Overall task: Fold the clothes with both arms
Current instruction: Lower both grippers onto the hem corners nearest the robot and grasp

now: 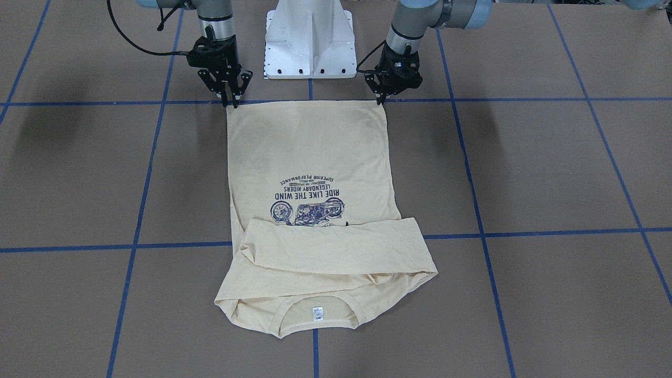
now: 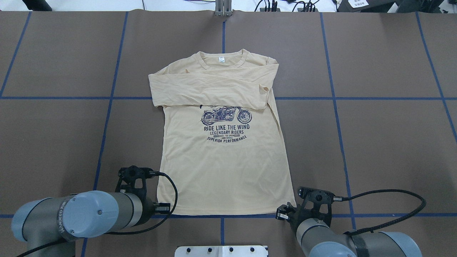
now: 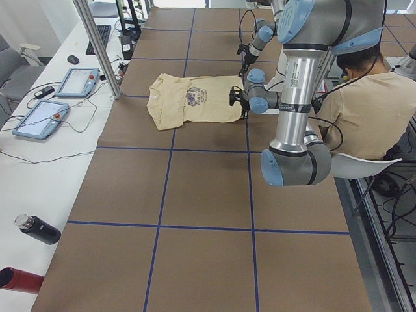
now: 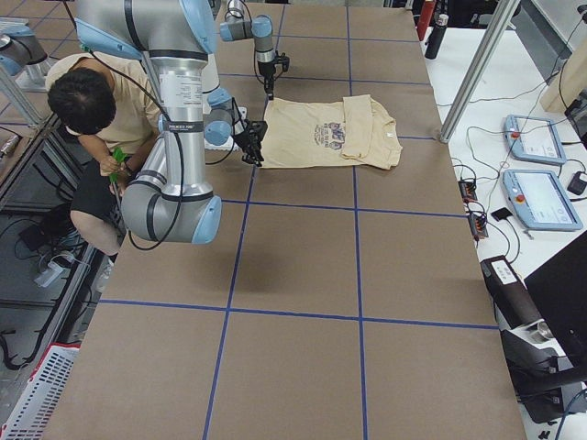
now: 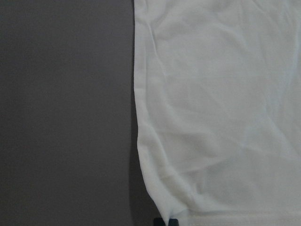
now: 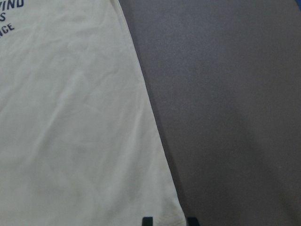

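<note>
Shirt [image 2: 225,171] flat, print up. Left gripper [image 1: 380,101] pinches one hem corner; right gripper [image 1: 232,103] sits spread astride the other.

Brown desk [image 1: 551,168], blue tape grid [image 1: 525,232]. Person in tan shirt [image 3: 364,107] seated on my side, white chair [image 3: 361,166]. Across from me, white bench [image 3: 26,188]: two control tablets [image 3: 77,82], keyboard [image 3: 103,36], mouse [image 3: 73,59], black bottle [image 3: 38,229], red bottle [image 3: 19,279].
</note>
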### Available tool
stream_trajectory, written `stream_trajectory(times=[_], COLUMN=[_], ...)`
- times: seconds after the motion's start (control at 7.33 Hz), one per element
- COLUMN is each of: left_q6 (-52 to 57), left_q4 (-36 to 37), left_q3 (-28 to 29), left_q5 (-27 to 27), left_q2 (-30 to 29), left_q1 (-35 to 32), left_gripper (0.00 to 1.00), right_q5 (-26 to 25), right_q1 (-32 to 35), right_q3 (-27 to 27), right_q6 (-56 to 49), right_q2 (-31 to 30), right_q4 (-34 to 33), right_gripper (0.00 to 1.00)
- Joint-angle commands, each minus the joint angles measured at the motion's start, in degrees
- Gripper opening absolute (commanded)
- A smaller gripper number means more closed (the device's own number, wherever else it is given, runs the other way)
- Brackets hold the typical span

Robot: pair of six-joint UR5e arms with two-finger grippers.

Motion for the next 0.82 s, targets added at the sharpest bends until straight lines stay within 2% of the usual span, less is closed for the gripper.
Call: stream_trajectory(times=[0.0,0.27,0.41,0.55,0.68], left_q6=[-0.27,-0.27,-0.27,-0.27,-0.27], left_q4=[0.0,0.0,0.0,0.0,0.0], left_q3=[0.0,0.0,0.0,0.0,0.0], left_q5=[0.01,0.01,0.01,0.01,0.01], left_q2=[0.08,0.08,0.08,0.17,0.08], left_q1=[0.1,0.1,0.1,0.01,0.01], left_gripper=[0.0,0.0,0.0,0.0,0.0], right_q5=[-0.18,-0.71,-0.71,-0.8,-0.8], right_q1=[0.14,0.14,0.05,0.05,-0.04], right_q3=[-1.03,-1.3,-1.3,-1.3,-1.39], right_q6=[-0.1,-0.1,-0.1,-0.02,0.25], right_q2=[-0.2,0.06,0.24,0.33,0.33], right_q4=[-0.28,-0.28,-0.36,-0.37,-0.54], right_gripper=[0.35,0.34,0.24,0.03,0.0])
